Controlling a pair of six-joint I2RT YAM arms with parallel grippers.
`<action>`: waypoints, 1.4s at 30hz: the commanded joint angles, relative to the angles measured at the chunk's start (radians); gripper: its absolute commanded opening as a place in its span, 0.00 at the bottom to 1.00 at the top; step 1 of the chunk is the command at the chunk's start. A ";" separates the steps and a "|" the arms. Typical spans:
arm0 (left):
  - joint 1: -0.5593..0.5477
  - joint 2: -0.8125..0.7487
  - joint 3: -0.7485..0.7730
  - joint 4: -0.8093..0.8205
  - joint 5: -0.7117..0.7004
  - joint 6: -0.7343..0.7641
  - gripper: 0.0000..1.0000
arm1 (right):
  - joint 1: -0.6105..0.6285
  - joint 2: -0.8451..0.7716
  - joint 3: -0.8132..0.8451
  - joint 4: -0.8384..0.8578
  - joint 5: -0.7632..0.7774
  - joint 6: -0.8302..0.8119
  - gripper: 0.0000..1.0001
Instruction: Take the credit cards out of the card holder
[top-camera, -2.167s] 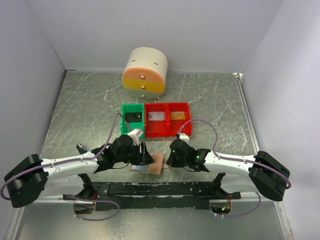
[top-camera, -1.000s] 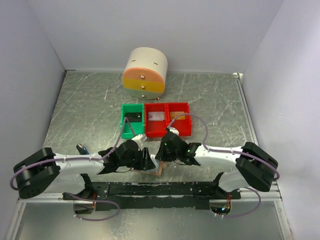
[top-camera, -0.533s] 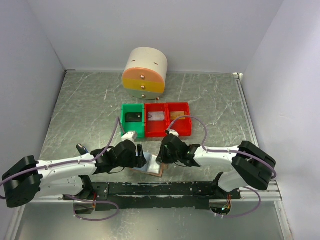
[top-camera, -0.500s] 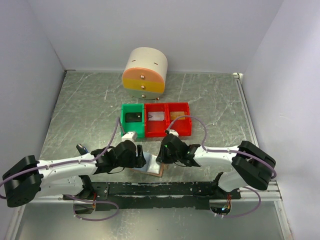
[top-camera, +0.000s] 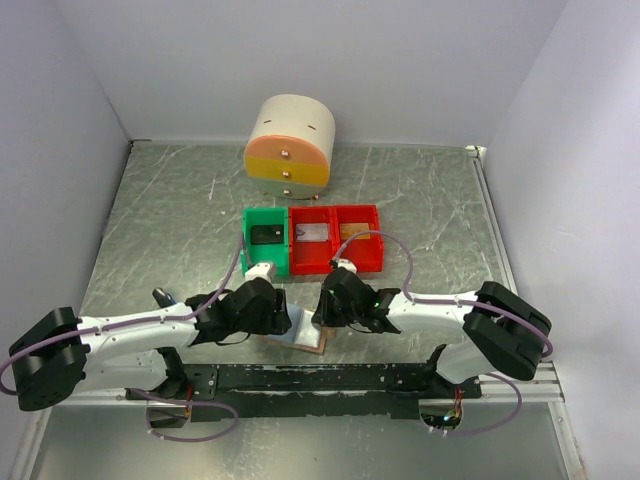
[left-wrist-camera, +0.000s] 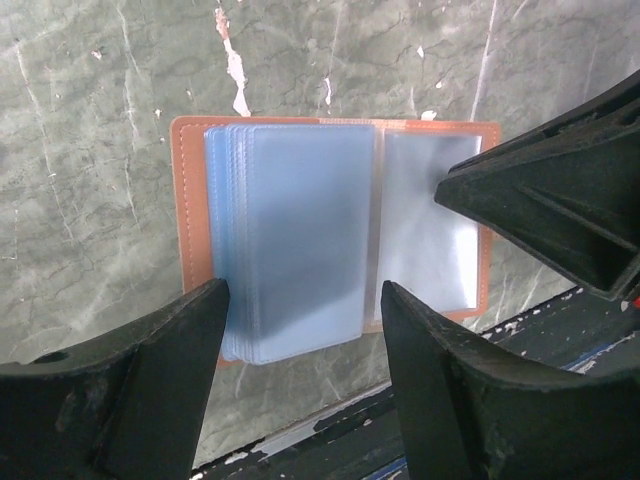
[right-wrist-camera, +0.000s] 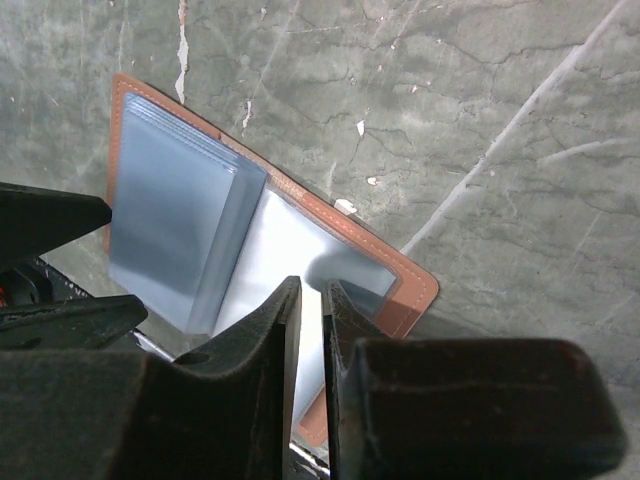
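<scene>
The card holder (top-camera: 318, 343) lies open on the table by the front rail, tan-brown with a stitched border (left-wrist-camera: 190, 200). A stack of pale blue-grey pockets (left-wrist-camera: 295, 240) covers its left half and a clear pocket (left-wrist-camera: 425, 240) its right half; I cannot tell whether credit cards are inside. My left gripper (left-wrist-camera: 302, 300) is open and hovers over the stack, empty. My right gripper (right-wrist-camera: 311, 290) is shut, its tips resting on the clear pocket (right-wrist-camera: 270, 250). Its fingers (left-wrist-camera: 540, 210) also show in the left wrist view.
Behind the holder stand a green bin (top-camera: 250, 245) with a black item, a red bin (top-camera: 296, 258) with a silvery card-like rectangle (top-camera: 312, 233), and another red bin (top-camera: 378, 250). A round drawer unit (top-camera: 290, 148) stands further back. A blue-and-black stick (top-camera: 163, 297) lies at the left.
The right gripper has moved left onto the holder. The holder now lies open with its pale pockets showing. The left gripper has drawn back a little and opened. Only the left gripper moved in the last half second.
</scene>
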 joint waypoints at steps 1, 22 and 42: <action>-0.003 -0.028 0.061 -0.067 -0.039 -0.012 0.75 | -0.002 0.012 -0.010 -0.065 0.020 -0.025 0.15; -0.005 0.054 0.006 0.060 0.049 -0.008 0.69 | -0.002 0.000 0.002 -0.095 0.029 -0.027 0.16; -0.008 0.044 -0.046 0.313 0.301 0.041 0.60 | -0.003 -0.019 0.001 -0.090 0.038 -0.010 0.16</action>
